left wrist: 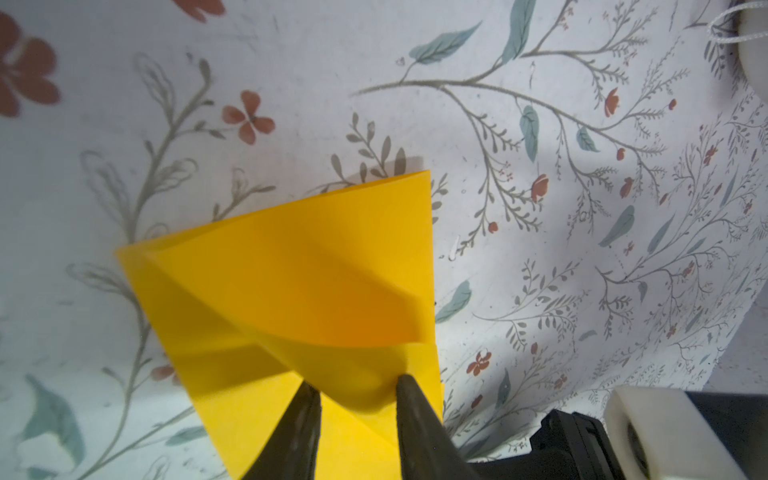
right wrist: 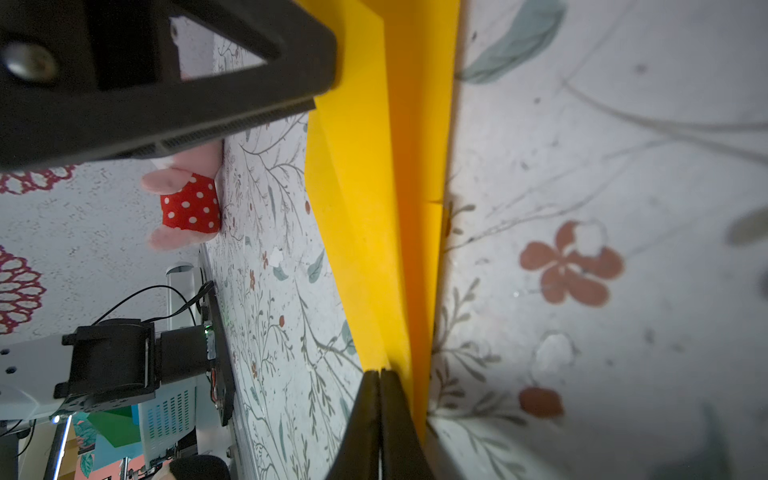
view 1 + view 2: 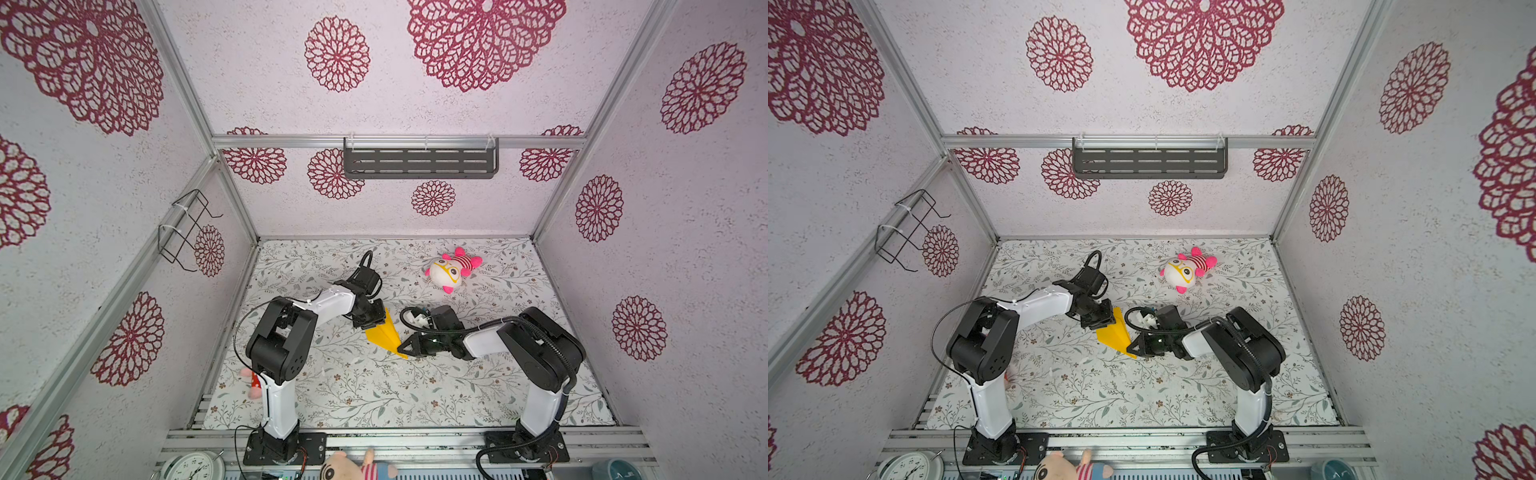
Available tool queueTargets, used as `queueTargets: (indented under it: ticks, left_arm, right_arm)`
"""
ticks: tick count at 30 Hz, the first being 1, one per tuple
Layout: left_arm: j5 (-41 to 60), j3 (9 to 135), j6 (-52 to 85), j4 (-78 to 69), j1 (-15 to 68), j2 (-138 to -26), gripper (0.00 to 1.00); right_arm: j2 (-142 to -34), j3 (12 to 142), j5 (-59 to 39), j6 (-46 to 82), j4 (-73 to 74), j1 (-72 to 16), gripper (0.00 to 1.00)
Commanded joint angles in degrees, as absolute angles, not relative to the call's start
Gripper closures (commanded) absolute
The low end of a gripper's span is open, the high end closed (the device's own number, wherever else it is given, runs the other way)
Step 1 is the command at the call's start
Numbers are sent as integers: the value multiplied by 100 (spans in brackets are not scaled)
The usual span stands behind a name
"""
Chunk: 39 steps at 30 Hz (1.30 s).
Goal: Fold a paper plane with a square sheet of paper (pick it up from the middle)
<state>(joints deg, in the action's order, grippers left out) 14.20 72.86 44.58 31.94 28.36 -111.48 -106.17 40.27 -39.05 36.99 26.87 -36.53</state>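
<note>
Two grippers meet at one paper plane [image 3: 386,337] near the middle of the floral table [image 3: 374,399]. It is yellow-orange and unmarked, folded into a wedge with its broad end far and left and its point near and right. In both top views the left gripper [image 3: 375,325] sits at the broad end and the right gripper [image 3: 402,347] at the point.

Only the left wrist view shows a top flap curling up off the flat layers. The left fingers [image 1: 305,419] stand part-way apart on either side of that curl; whether they pinch it I cannot tell. Only the right wrist view shows the right jaws pressed together, tips against the narrow end.

A slotted black shelf [image 3: 419,163] hangs on the far wall and a wire basket [image 3: 187,228] on the left wall. A pink-and-white plush toy [image 3: 452,270] lies far and right, well apart from the paper.
</note>
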Motion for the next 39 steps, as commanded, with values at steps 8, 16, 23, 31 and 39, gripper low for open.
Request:
queueTargets:
  ticks: [8, 16, 23, 31, 39]
  left_arm:
    - [1524, 7496, 4421, 3046, 2833, -11557, 65]
    - [1468, 7407, 4397, 3047, 2831, -11149, 61]
    - [1524, 6901, 4489, 2525, 2792, -10551, 55]
    - [1547, 6549, 4580, 2342, 2735, -10545, 62]
    - [1632, 6621, 4596, 2286, 2742, -10853, 61]
  right_arm:
    - [-10911, 3993, -3234, 3589, 2022, -3632, 93]
    - [-10877, 3985, -3211, 3594, 2014, -3630, 93]
    - [-10837, 3941, -3234, 3601, 2174, -3630, 93]
    - [-10635, 3885, -3402, 3573, 2530, -3626, 88]
    - [-10557, 3946, -3577, 3507, 2638, -3613, 87]
